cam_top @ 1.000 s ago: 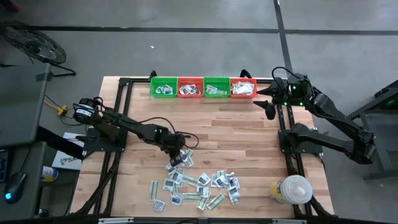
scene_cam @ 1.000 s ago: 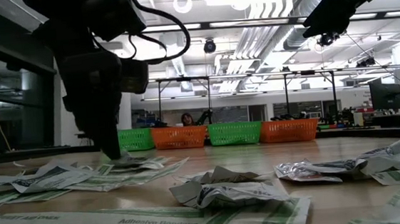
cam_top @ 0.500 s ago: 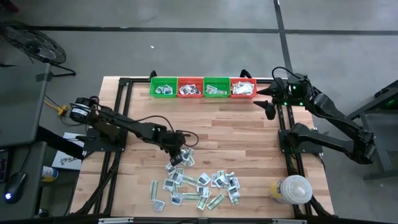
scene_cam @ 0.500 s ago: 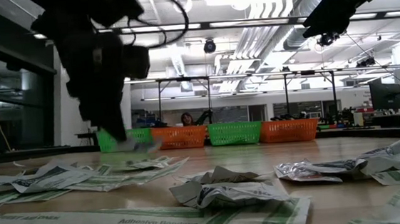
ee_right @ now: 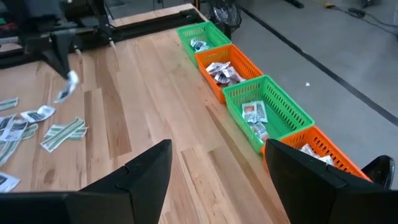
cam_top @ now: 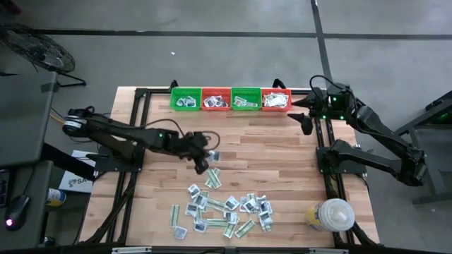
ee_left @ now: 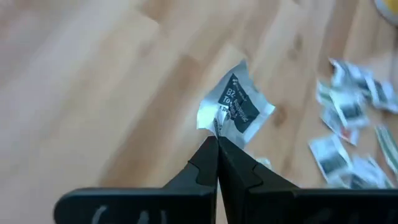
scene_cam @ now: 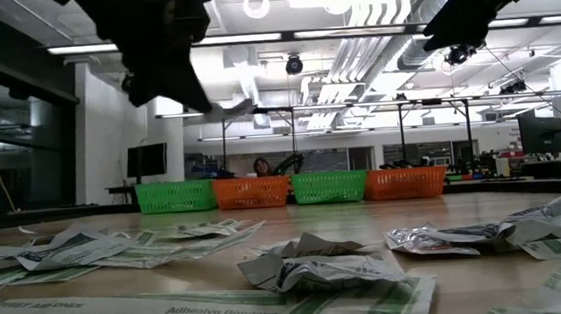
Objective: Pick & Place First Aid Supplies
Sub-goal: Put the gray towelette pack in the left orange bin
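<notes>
The first aid supplies are small white/grey packets and pale-green strips in a loose pile (cam_top: 224,209) on the near half of the wooden table (cam_top: 268,159). My left gripper (cam_top: 207,159) hangs above the table just beyond that pile, shut on one silvery packet with dark print (ee_left: 238,107). The low view shows the same packet (scene_cam: 229,108) high above the tabletop. My right gripper (cam_top: 305,121) waits open in the air at the far right, near the baskets, with nothing between its fingers (ee_right: 144,169). My left gripper pinches the packet by one corner (ee_left: 217,126) between the very ends of its two fingers. The fingers slant down from the table's left side. The packet sticks out beyond the fingertips, tilted and lifted clear of the table and the pile.
Four baskets stand in a row along the far edge: green (cam_top: 186,99), orange (cam_top: 215,99), green (cam_top: 246,99), orange (cam_top: 276,99), each with packets inside. A big white round lidded container (cam_top: 330,214) sits at the near right. Bare wood lies between pile and baskets.
My left gripper has risen from the far edge of the pile and drawn toward the table's far edge, tipping less steeply. The packet in its fingers has come up with it, from lying on the table to hanging clear. The rest of the pile has stayed put.
</notes>
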Controlling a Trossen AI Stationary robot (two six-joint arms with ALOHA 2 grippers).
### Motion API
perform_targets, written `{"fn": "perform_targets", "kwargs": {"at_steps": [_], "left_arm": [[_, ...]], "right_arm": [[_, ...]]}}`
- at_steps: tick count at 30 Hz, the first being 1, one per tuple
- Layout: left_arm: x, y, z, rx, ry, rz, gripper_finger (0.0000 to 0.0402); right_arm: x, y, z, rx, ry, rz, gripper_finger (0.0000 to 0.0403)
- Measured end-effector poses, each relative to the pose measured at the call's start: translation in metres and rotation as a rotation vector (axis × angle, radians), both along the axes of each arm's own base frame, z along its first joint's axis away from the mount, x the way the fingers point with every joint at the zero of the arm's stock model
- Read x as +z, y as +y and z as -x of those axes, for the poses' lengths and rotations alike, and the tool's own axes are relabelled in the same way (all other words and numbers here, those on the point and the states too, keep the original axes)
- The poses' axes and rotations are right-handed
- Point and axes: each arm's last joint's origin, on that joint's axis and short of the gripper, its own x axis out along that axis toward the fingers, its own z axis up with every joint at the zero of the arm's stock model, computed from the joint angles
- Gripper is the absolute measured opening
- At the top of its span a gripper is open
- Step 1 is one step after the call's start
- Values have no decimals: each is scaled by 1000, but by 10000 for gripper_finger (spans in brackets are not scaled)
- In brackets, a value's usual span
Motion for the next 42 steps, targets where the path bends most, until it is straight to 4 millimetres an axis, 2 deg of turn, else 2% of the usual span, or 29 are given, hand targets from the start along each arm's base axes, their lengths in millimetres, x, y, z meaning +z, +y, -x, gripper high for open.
{"fn": "perform_targets", "kwargs": {"at_steps": [5,13,17,23,28,34,42], "left_arm": [[18,30,-4,15,-39,-79,0],[38,90,-1,8,-26,-174,0],[47,123,7,45,-17,-219,0],[49,173,29,172,29,-298,0],[47,209,44,196,43,-375,0],[37,243,49,164,8,-422,0],[0,276,43,98,-24,-331,0]], "right_arm": [[3,-2,-1,-31,-29,13,252],[5,-4,-1,-107,-35,22,252],[4,-5,0,-148,-37,9,252],[5,-8,1,-268,-47,3,252],[7,-10,2,-343,-50,26,252],[7,-11,3,-398,-37,48,252],[7,-13,6,-507,-11,91,252]]}}
